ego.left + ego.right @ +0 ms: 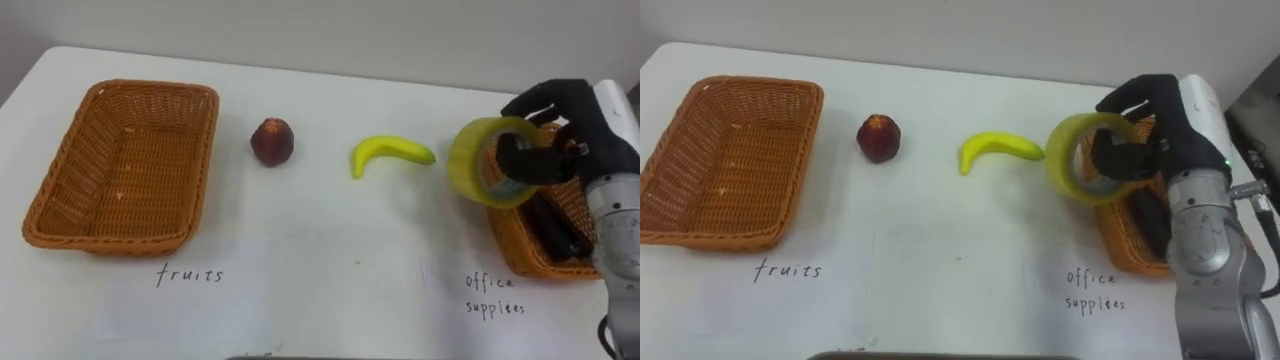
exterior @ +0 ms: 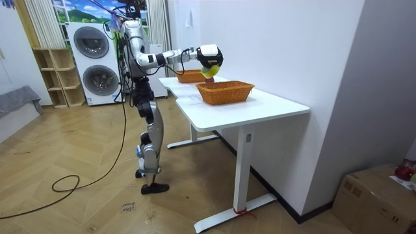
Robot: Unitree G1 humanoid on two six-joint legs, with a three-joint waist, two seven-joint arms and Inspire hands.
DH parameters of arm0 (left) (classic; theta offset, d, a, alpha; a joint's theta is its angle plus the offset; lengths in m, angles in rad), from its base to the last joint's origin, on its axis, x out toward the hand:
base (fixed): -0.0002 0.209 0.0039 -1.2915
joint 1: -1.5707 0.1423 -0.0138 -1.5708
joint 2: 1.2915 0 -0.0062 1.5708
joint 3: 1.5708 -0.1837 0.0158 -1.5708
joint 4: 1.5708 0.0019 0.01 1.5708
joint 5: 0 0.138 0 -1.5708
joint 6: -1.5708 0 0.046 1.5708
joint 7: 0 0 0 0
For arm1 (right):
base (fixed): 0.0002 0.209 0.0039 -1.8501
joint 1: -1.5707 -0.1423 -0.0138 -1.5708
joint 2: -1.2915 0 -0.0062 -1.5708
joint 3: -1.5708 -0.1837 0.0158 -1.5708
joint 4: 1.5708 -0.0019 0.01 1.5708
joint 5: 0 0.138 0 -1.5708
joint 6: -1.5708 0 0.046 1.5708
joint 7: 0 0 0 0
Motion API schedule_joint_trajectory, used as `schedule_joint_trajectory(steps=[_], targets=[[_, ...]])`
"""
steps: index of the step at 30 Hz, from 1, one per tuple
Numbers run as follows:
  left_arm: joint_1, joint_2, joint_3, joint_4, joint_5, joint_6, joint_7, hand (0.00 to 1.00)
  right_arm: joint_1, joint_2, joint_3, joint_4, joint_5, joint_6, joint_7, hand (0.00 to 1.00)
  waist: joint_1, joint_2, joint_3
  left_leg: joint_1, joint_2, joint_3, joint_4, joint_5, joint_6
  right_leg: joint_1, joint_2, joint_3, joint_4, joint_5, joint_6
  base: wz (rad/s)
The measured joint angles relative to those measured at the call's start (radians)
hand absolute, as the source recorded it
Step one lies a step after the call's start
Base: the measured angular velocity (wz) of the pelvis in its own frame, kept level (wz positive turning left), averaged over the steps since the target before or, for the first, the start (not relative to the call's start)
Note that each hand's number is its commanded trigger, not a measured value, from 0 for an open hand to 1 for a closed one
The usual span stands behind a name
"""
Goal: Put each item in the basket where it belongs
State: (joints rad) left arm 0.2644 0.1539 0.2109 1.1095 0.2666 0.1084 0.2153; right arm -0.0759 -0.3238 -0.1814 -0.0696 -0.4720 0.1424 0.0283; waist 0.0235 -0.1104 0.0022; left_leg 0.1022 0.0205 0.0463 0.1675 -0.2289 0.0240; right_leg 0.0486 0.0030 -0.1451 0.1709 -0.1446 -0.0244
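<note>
Landmark: the banana [image 1: 390, 152], lying on the white worktop [image 1: 320, 260] about mid-way between the two baskets.
Right hand [image 1: 560, 125]: just right of the banana and raised off the worktop, its dark fingers curled through and round the tape roll.
Tape roll [image 1: 468, 165]: yellowish and see-through, held on edge in the right hand. It is close to the banana's right tip, over the left rim of the right basket.
Right basket [image 1: 520, 255]: wicker, right of the banana, with a dark object [image 1: 555, 230] lying inside; what it is cannot be told.
Red fruit [image 1: 271, 141]: left of the banana, apart from it, on the bare worktop.
Left basket [image 1: 60, 170]: wicker, far left of the banana, beyond the red fruit.
Robot: stands at the worktop's edge, with its right arm stretched out over it.
</note>
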Motion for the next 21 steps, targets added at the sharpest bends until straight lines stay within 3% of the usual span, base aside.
schedule_joint_trajectory(steps=[13, 21], targets=[[0.002, 0.0, 0.014, -0.003, -0.001, 0.004, -0.005, 0.0, 0.004, -0.003, -0.076, 0.045, 0.001, 0.0, -0.019, 1.0, -0.042, 0.005, -0.0038, 0.013, 0.002, 0.012, -0.002, 0.0, 0.0, 0.003, 0.007, 0.011, 0.013, 0.0, 0.0, -0.02], [0.003, 0.001, 0.014, -0.012, -0.001, 0.003, -0.011, 0.0, 0.004, -0.003, -0.081, 0.094, -0.006, 0.003, -0.014, 1.0, -0.047, 0.0, -0.0049, 0.013, 0.004, 0.039, -0.003, -0.001, -0.001, -0.013, 0.016, 0.049, 0.019, 0.0, -0.001, -0.11]])
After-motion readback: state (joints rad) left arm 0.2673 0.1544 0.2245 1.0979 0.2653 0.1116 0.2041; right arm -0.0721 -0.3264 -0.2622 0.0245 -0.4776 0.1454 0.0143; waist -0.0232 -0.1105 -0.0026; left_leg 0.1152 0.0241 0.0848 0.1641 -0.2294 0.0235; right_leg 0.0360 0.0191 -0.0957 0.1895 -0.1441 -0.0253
